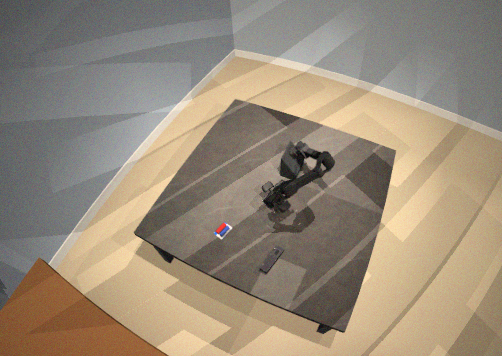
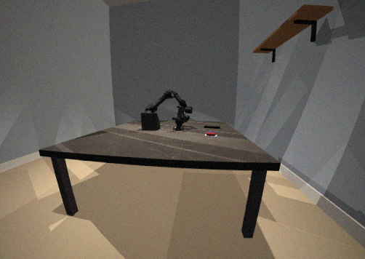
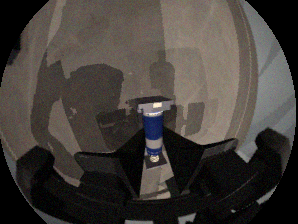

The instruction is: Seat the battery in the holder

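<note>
My gripper (image 1: 274, 202) (image 2: 178, 126) (image 3: 153, 129) is shut on a blue cylindrical battery (image 3: 153, 125). The battery sticks out past the fingertips, pointing at the table, with a pale cap at its far end. The gripper hangs low over the middle of the dark table (image 1: 207, 150) (image 2: 129, 145). A small white-edged red and blue piece (image 1: 222, 230) (image 2: 211, 134) lies flat on the table. It is well apart from the gripper, towards the near left edge in the overhead view. The battery is too small to make out in the top and exterior views.
A flat black bar (image 1: 271, 259) (image 2: 211, 126) lies on the table near its front edge, apart from the red and blue piece. The arm's base (image 1: 292, 161) (image 2: 150, 121) stands behind the gripper. A brown shelf (image 2: 291, 26) hangs on the right wall.
</note>
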You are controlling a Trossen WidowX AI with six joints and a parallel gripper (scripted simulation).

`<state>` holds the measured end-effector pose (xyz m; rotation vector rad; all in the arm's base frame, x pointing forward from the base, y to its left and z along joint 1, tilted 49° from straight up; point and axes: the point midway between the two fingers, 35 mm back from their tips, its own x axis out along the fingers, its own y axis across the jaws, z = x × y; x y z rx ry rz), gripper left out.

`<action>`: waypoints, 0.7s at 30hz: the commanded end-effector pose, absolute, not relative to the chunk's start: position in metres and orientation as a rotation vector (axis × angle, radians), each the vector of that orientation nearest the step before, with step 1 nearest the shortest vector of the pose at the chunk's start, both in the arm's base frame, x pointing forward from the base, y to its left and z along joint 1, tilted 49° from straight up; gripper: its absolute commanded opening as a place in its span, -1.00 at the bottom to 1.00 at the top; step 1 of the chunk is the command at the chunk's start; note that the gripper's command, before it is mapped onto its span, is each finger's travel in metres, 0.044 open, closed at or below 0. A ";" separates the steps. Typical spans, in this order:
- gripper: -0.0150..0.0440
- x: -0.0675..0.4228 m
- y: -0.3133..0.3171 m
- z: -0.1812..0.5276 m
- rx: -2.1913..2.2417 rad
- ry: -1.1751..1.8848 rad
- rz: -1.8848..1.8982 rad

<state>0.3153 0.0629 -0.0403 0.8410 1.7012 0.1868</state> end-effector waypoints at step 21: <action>0.38 0.314 0.040 -0.024 0.849 1.706 0.178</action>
